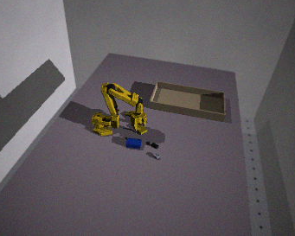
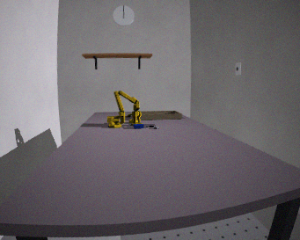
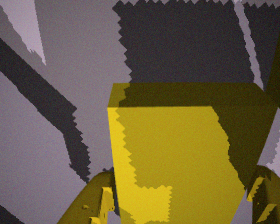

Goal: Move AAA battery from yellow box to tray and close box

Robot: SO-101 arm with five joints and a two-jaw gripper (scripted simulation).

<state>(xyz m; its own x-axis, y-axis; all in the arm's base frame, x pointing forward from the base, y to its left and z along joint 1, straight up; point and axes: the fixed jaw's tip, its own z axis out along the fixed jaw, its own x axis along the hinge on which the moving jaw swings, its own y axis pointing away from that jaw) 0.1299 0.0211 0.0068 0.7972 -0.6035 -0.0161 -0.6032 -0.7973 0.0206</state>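
Observation:
The yellow box (image 3: 172, 145) fills the middle of the wrist view, with one broad face and a narrow shaded face showing. No lid seam or opening can be made out on it. My gripper (image 1: 139, 126) (image 2: 135, 120) (image 3: 182, 189) is low over the table, its two fingers on either side of the box. The fingers are slightly apart from the box's sides, so it is open around the box. In the top and exterior views the box blends with the yellow arm. The tan tray (image 1: 188, 111) (image 2: 161, 116) lies behind and to the right. The AAA battery cannot be made out.
A blue block-like object (image 1: 133, 143) (image 2: 139, 127) lies just in front of the gripper. Beside it are a small black object (image 1: 152, 144) and a small pale object (image 1: 157, 156), too blurred to name. The arm's base stands left of the gripper.

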